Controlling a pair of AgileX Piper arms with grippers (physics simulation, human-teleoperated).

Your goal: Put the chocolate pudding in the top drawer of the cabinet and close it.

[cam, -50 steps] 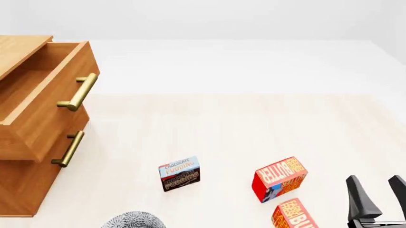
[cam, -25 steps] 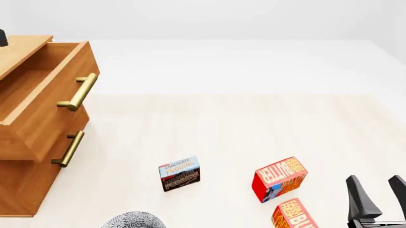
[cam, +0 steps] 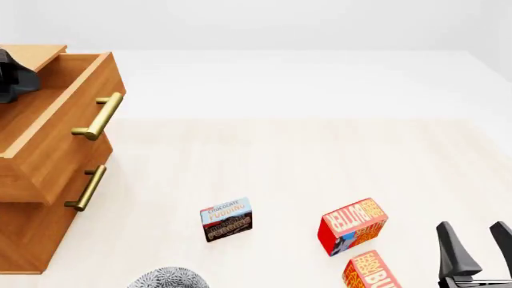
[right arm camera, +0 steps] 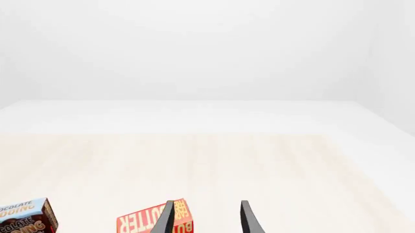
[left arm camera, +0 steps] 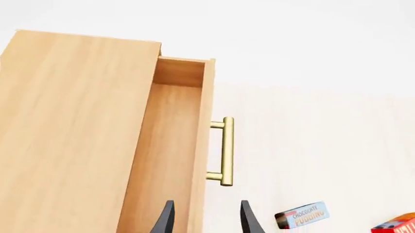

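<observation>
The chocolate pudding (cam: pixel 226 219) stands on the table, well right of the cabinet (cam: pixel 32 240) and apart from both grippers. It also shows in the left wrist view as the pudding (left arm camera: pixel 302 215) and at the edge of the right wrist view as the pudding (right arm camera: pixel 23 219). The top drawer (cam: pixel 60 129) is pulled open and holds nothing, brass handle (left arm camera: pixel 224 151) facing the table. My left gripper (left arm camera: pixel 206 221) hangs open above the drawer's front wall. In the front view only a dark part of the left arm (cam: pixel 9 81) shows. My right gripper (cam: pixel 472 249) is open at the near right.
Two red-orange butter boxes (cam: pixel 352 225) (cam: pixel 372 273) stand between the pudding and my right gripper; one butter box (right arm camera: pixel 146 222) is just ahead of the right fingers. The lower drawer (cam: pixel 48 204) is shut. A grey speckled object (cam: pixel 168 279) sits at the near edge.
The left arm has come into the front view at the left edge, over the cabinet and open drawer. The boxes, the drawer and the right gripper have not moved.
</observation>
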